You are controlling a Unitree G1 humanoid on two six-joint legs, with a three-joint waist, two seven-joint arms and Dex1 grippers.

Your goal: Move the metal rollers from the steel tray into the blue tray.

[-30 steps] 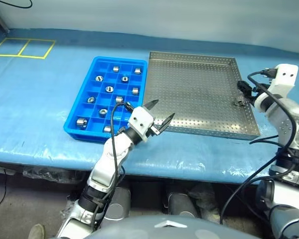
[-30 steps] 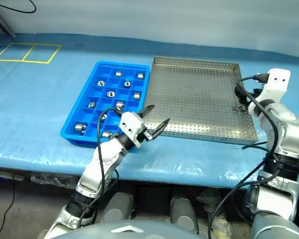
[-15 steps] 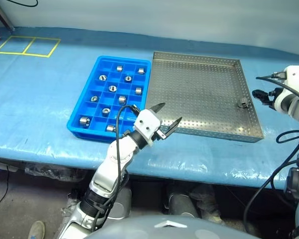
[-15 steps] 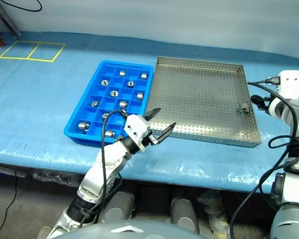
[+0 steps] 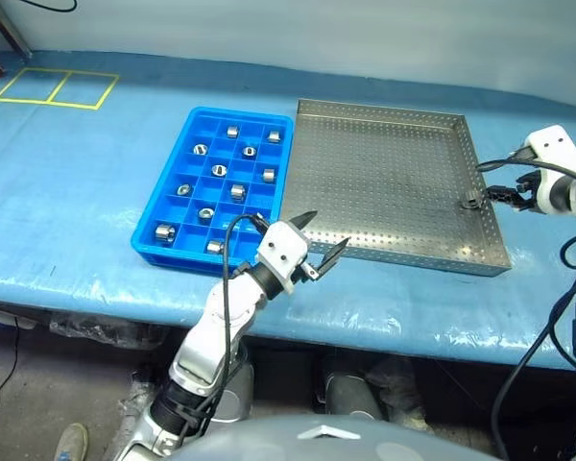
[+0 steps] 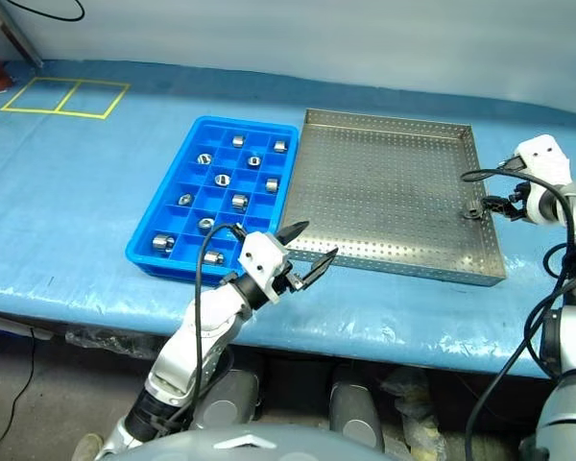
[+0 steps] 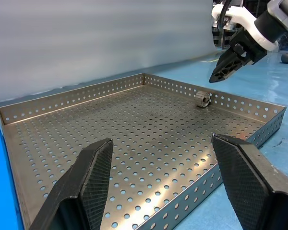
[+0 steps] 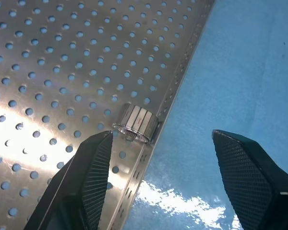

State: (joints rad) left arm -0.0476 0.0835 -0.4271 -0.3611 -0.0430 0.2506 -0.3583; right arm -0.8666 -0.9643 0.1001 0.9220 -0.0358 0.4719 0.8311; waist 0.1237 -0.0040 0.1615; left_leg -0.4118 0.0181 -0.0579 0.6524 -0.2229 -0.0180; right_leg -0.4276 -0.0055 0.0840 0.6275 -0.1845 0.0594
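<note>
Blue-covered table (image 5: 67, 202) bears a square perforated steel tray (image 5: 384, 182) with one short silver metal roller (image 8: 135, 123) left in it, against the right rim. Just beside the steel tray's left edge: bright blue gridded plastic tray (image 5: 168, 252) holding about eleven rollers (image 5: 238, 191) in separate compartments. Left gripper (image 5: 319, 242) hangs over the steel tray's near-left corner, fingers apart and empty; right gripper (image 5: 500, 192) sits at the right rim near the lone roller, fingers apart.

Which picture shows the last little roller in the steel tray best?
The right wrist view: the roller is close up, its flat sides clear, standing against the steel tray rim. The left wrist view shows it small at the far rim, near the right gripper. In the eye views it is just a speck.
</note>
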